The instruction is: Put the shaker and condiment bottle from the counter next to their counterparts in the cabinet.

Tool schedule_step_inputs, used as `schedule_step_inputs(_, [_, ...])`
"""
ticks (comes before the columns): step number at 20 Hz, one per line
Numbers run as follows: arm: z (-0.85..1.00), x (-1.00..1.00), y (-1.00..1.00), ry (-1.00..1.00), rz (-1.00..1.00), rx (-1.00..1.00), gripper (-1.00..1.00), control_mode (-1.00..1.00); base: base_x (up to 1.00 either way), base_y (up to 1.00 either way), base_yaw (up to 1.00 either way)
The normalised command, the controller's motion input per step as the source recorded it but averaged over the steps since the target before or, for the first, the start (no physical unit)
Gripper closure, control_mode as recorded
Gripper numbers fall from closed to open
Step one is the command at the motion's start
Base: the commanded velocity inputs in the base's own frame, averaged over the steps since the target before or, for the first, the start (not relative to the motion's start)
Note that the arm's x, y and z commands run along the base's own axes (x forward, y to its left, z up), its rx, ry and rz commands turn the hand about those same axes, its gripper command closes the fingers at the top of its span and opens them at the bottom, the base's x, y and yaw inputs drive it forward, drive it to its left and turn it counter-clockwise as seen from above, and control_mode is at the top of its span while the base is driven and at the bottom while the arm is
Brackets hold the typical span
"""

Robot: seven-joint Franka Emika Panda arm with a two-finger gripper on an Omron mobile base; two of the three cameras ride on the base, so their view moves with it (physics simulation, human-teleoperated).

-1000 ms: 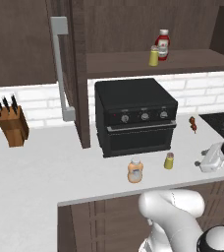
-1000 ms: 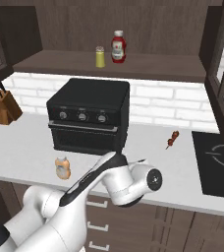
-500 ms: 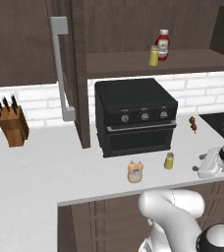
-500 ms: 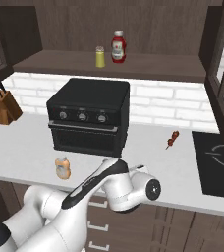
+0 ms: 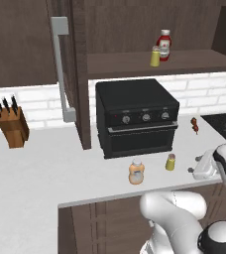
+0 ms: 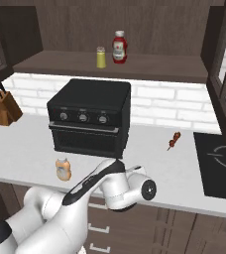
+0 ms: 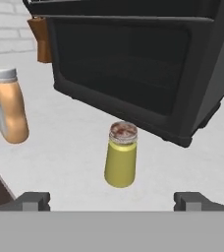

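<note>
Shaker ahead of my open tool

Shaker (image 7: pixel 121 162) stands upright on the table (image 5: pixel 45 163), just in front of the black oven (image 5: pixel 136 116). My tool (image 7: pixel 112 201) hovers low beside it, fingers (image 7: pixel 33 201) spread wide apart, gripping nothing. The condiment bottle (image 5: pixel 136 171) stands near the shaker, apart from it. Up in the cabinet (image 5: pixel 184 62), 2 counterparts sit together: another shaker (image 5: pixel 155 56) and a red bottle (image 5: pixel 164 45).

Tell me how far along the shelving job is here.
Nothing is shelved yet. The shaker and orange bottle stand on the counter before the oven. The open gripper is lined up on the shaker. Both still must join their twins in the cabinet.
</note>
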Motion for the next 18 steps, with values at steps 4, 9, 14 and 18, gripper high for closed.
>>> schedule_step_inputs(4, [-0.16,0.29,0.14,0.00,0.00,0.00,-1.00,-1.00,0.00,0.00,0.00])
schedule_step_inputs(9, [-0.12,0.20,0.15,0.00,0.00,0.00,-1.00,-1.00,0.00,0.00,0.00])
schedule_step_inputs(14, [-0.09,0.11,0.18,0.00,0.00,0.00,-1.00,-1.00,0.00,0.00,0.00])
schedule_step_inputs(18, [-0.11,0.15,0.10,0.00,0.00,0.00,-1.00,-1.00,0.00,0.00,0.00])
